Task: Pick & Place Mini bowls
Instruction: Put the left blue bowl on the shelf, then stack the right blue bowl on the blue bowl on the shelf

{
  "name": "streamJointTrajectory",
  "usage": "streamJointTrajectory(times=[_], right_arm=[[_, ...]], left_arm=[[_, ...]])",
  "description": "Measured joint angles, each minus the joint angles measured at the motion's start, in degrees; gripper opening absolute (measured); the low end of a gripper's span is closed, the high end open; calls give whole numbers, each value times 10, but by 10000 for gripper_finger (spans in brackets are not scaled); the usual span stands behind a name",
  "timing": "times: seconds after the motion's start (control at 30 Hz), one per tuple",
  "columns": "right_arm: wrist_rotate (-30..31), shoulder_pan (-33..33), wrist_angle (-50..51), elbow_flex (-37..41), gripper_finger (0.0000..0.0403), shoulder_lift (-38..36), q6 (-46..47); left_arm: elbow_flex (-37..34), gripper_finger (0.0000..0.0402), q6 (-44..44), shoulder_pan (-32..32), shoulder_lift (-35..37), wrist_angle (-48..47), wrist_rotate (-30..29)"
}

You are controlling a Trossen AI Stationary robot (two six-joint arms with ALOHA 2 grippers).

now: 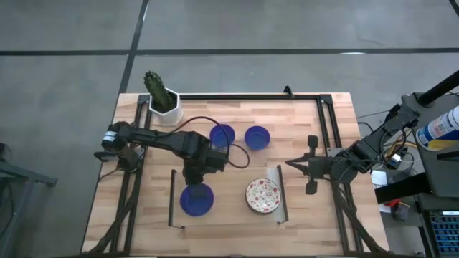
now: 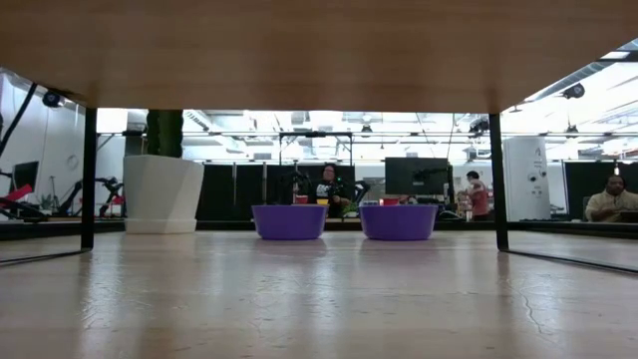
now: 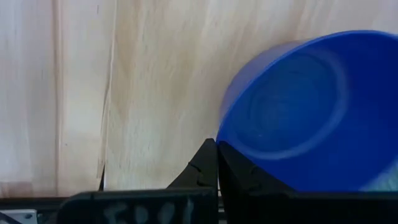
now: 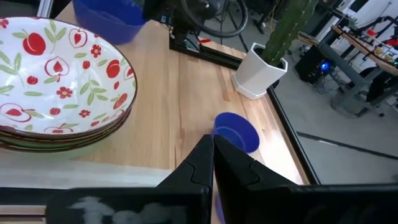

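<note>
My left gripper (image 1: 195, 178) is over the table's middle, pointing steeply down, and is shut on a glossy blue mini bowl (image 1: 196, 200) on its near side. Two more blue mini bowls (image 1: 222, 135) (image 1: 257, 137) sit on their bases farther back. They also show in the low view (image 2: 289, 221) (image 2: 398, 221). White mini bowls with red fruit and flower patterns (image 1: 263, 195) lie stacked near the front, to the right of the held bowl. My right gripper (image 1: 290, 164) hovers shut at the right and holds nothing. Its fingertips (image 4: 213, 149) are short of a blue bowl (image 4: 235, 132). My left gripper pinches the blue bowl's rim (image 3: 221, 144) between its two fingers (image 3: 205, 163). The fingers come from above, pointing steeply down. The bowl hangs tilted beside the fingers, its hollow (image 3: 311, 106) turned toward the wrist camera. I cannot tell whether its base touches the wood.
A white hexagonal pot with a cactus (image 1: 163, 100) stands at the far left corner. A dark metal frame (image 1: 237, 97) runs along the table's edges. Two short bars (image 1: 172, 197) (image 1: 277, 192) flank the near middle. People and equipment show in the room beyond.
</note>
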State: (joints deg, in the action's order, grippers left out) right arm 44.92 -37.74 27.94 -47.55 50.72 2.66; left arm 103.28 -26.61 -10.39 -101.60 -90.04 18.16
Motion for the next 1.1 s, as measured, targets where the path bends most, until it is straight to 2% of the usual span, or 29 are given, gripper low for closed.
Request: streamJointTrajectory(times=[0.6,0.93,1.1], right_arm=[[-2,0,-1,0,8,0,4],[-6,0,-6,0,8,0,-1],[-6,0,-40,0,8,0,-28]], left_arm=[[1,5,-37,0,7,2,-4],[9,52,-50,0,13,4,-4],[26,82,-45,0,14,4,-8]])
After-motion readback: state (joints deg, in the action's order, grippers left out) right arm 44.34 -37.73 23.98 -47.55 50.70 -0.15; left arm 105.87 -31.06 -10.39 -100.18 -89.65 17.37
